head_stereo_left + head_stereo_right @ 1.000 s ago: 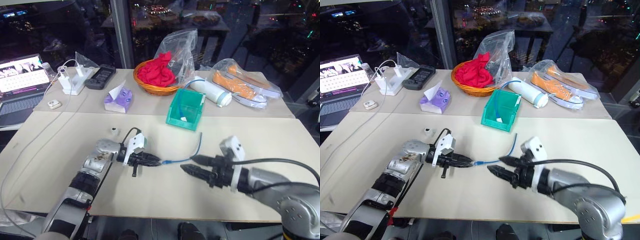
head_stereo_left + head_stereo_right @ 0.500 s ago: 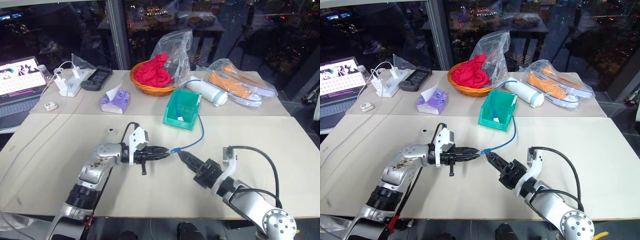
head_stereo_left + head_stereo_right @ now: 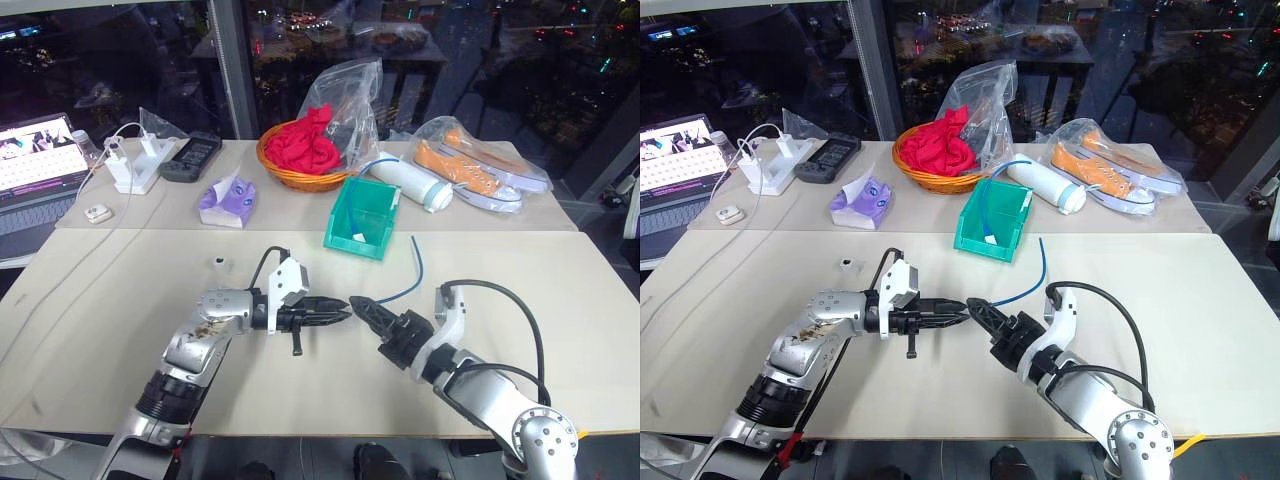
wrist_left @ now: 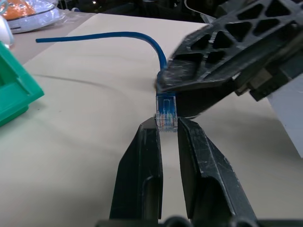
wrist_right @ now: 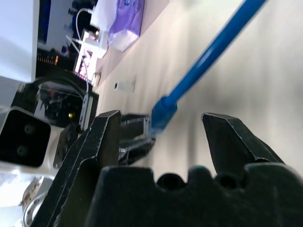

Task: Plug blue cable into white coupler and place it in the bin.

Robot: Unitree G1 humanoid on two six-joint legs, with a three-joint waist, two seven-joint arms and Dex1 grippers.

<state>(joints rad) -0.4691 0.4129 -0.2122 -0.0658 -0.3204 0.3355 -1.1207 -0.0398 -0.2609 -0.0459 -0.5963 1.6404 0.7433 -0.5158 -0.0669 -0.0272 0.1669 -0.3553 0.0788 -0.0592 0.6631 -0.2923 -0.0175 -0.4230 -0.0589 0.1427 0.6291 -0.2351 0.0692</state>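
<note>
Rolled over and closer now, our right gripper (image 3: 362,303) spreads its 2 fingers around the blue cable (image 4: 166,112), whose plug our left gripper (image 4: 166,128) clamps.

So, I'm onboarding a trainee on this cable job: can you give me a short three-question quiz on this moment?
1. True or false: the left hand is shut on the clear plug of the blue cable.
2. Where is the white coupler? A) in the bin B) on the table, apart from both hands C) in the right hand
3. How do the fingers of the right hand stand around the cable?

Key
1. True.
2. B.
3. Open, one on either side of the cable, not gripping it. The bin is beyond, on the table.
</note>
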